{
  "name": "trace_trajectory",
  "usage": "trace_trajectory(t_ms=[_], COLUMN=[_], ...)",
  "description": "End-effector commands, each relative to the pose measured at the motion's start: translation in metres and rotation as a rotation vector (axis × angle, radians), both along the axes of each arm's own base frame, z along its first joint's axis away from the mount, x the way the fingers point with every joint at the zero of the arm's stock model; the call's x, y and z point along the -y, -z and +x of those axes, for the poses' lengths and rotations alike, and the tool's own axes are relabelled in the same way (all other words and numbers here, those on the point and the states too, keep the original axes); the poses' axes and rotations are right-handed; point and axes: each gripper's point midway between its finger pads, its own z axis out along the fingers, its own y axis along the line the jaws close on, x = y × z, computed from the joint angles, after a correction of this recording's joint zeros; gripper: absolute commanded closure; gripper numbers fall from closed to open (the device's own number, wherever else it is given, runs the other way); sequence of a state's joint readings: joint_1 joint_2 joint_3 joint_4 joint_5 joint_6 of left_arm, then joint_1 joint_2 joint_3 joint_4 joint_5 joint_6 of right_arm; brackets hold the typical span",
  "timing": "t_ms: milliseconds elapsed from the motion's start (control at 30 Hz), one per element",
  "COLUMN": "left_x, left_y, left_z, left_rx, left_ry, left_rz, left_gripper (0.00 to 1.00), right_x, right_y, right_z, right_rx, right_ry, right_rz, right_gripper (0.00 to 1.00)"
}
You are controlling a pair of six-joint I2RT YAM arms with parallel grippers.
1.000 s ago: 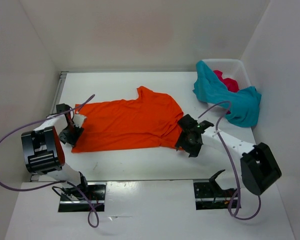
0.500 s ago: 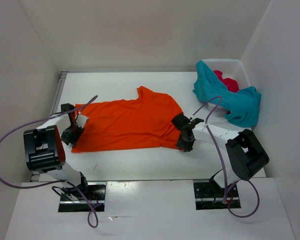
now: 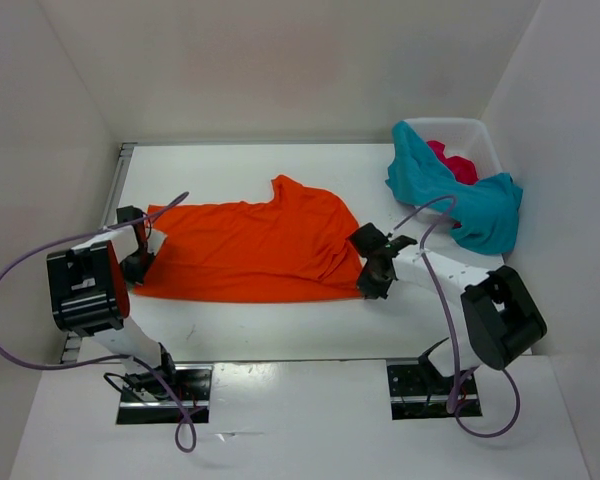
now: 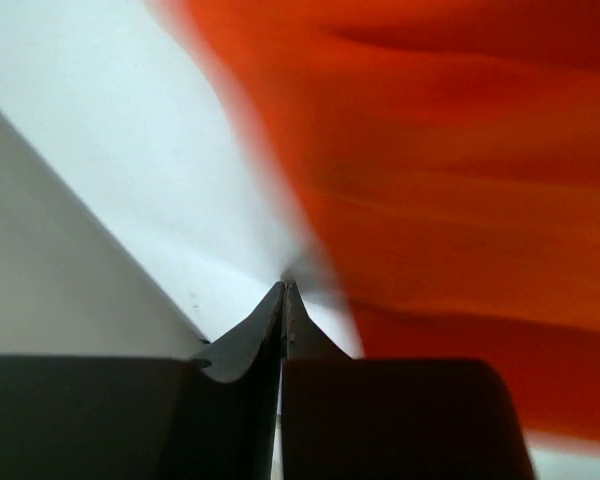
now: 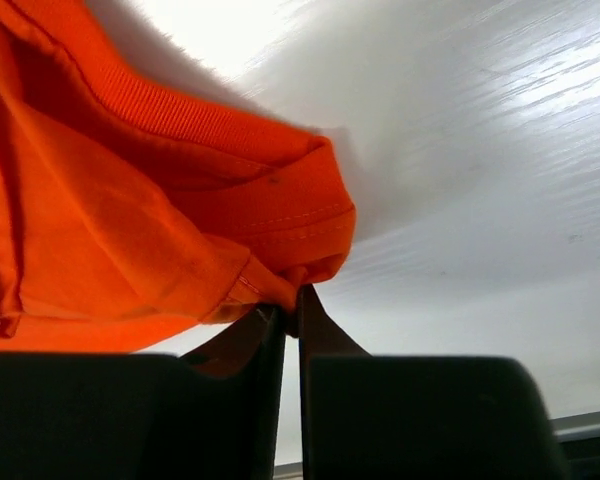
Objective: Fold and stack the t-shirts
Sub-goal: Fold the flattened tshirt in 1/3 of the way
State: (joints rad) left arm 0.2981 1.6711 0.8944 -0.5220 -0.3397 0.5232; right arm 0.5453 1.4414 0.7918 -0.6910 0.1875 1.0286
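Note:
The orange t-shirt [image 3: 250, 250] lies spread across the middle of the table. My left gripper [image 3: 138, 265] sits at its left edge. In the left wrist view its jaws are pressed together [image 4: 283, 288], with the blurred orange cloth [image 4: 460, 180] just right of their tips. My right gripper [image 3: 370, 282] is at the shirt's lower right corner. In the right wrist view it is shut [image 5: 298, 295] on a bunched hem of the orange cloth [image 5: 130, 220]. The teal t-shirt [image 3: 450, 195] hangs over the basket's front. The pink-red one [image 3: 455, 162] lies inside.
The white mesh basket [image 3: 480, 135] stands at the back right, against the right wall. White walls close in the table on the left, back and right. A strip of bare table [image 3: 280, 330] runs between the shirt and the arm bases.
Both grippers have closed at the orange shirt's ends. Its left end has been drawn leftward, and its near edge now runs straight between the two grippers.

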Motion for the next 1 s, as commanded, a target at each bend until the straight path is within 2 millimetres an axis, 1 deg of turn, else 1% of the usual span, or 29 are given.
trace_trajectory(t_ms=[0,33,67,100,133,167,200,233,267,300,333,367,400,433,467,500,533,567,600,633,667,700,733,767,800,833,900,933,967], left_x=[-0.014,-0.014,-0.012,-0.01,-0.006,-0.006,-0.005,-0.005,-0.005,-0.006,-0.008,-0.015,-0.019,-0.024,-0.034,-0.041,-0.049,-0.055,-0.062,-0.064,-0.067,-0.065,-0.056,-0.022,0.0,0.057,0.123,0.16,0.225], left_y=[0.016,0.016,0.018,0.016,0.019,0.019,0.017,0.016,0.011,0.009,0.006,-0.005,-0.013,-0.022,-0.04,-0.053,-0.071,-0.086,-0.101,-0.113,-0.139,-0.153,-0.165,-0.183,-0.197,-0.202,-0.208,-0.195,-0.189], left_z=[0.003,0.003,0.004,0.003,-0.003,-0.003,-0.004,-0.006,-0.004,-0.009,-0.009,-0.004,-0.003,0.0,0.003,0.012,0.023,0.03,0.036,0.042,0.057,0.067,0.077,0.098,0.113,0.131,0.145,0.146,0.14], left_rx=[0.009,0.009,0.014,0.013,-0.005,-0.002,-0.002,0.002,0.021,0.009,0.014,0.037,0.047,0.065,0.099,0.147,0.197,0.232,0.268,0.304,0.383,0.429,0.455,0.524,0.549,0.575,0.598,0.573,0.566], left_ry=[0.001,0.001,0.005,0.007,0.009,0.0,0.0,0.0,0.001,-0.003,-0.005,-0.013,-0.028,-0.035,-0.061,-0.074,-0.089,-0.102,-0.119,-0.124,-0.128,-0.115,-0.067,0.051,0.165,0.336,0.528,0.631,0.811], left_rz=[0.024,0.024,0.01,-0.002,-0.018,-0.019,-0.019,-0.017,-0.011,-0.001,0.014,0.054,0.079,0.11,0.174,0.218,0.26,0.296,0.336,0.347,0.358,0.354,0.343,0.311,0.315,0.284,0.252,0.206,0.151], left_gripper=[1.0,1.0,1.0,0.98,0.96,0.91,0.89,0.86,0.83,0.77,0.73,0.71,0.68,0.56,0.51,0.45,0.41,0.33,0.31,0.28,0.27,0.26,0.26,0.26,0.25,0.25,0.25,0.23,0.23], right_x=[0.018,0.019,0.02,0.022,0.023,0.022,0.02,0.019,0.018,0.018,0.015,0.016,0.017,0.015,0.017,0.022,0.024,0.026,0.024,0.024,0.022,0.021,0.021,0.025,0.026,0.034,0.04,0.042,0.048], right_y=[0.01,0.012,0.017,0.019,0.022,0.022,0.022,0.02,0.012,0.007,-0.003,-0.012,-0.028,-0.044,-0.053,-0.06,-0.074,-0.076,-0.082,-0.082,-0.08,-0.075,-0.068,-0.065,-0.055,-0.047,-0.039,-0.032,-0.029], right_z=[-0.01,-0.006,-0.008,-0.011,-0.012,-0.013,-0.014,-0.013,-0.013,-0.014,-0.008,-0.011,-0.007,0.0,0.002,-0.002,0.003,0.0,0.003,0.003,0.004,0.005,0.007,0.011,0.015,0.019,0.026,0.032,0.036], right_rx=[-0.049,-0.045,-0.064,-0.077,-0.088,-0.092,-0.098,-0.088,-0.08,-0.073,-0.045,-0.044,0.007,0.056,0.077,0.075,0.12,0.118,0.136,0.136,0.137,0.144,0.136,0.145,0.143,0.129,0.125,0.125,0.118], right_ry=[0.052,0.054,0.06,0.057,0.057,0.055,0.054,0.053,0.052,0.051,0.061,0.075,0.086,0.081,0.095,0.098,0.105,0.105,0.105,0.105,0.103,0.112,0.121,0.141,0.137,0.165,0.163,0.165,0.181], right_rz=[-0.055,-0.055,-0.048,-0.047,-0.053,-0.045,-0.036,-0.031,-0.015,-0.011,0.007,0.011,0.027,0.023,0.02,0.006,0.007,0.006,0.017,0.017,0.028,0.035,0.039,0.043,0.05,0.046,0.047,0.051,0.057], right_gripper=[0.89,0.88,0.85,0.77,0.76,0.76,0.6,0.53,0.49,0.48,0.48,0.48,0.48,0.46,0.46,0.46,0.45,0.44,0.42,0.41,0.41,0.41,0.41,0.41,0.41,0.41,0.41,0.41,0.41])
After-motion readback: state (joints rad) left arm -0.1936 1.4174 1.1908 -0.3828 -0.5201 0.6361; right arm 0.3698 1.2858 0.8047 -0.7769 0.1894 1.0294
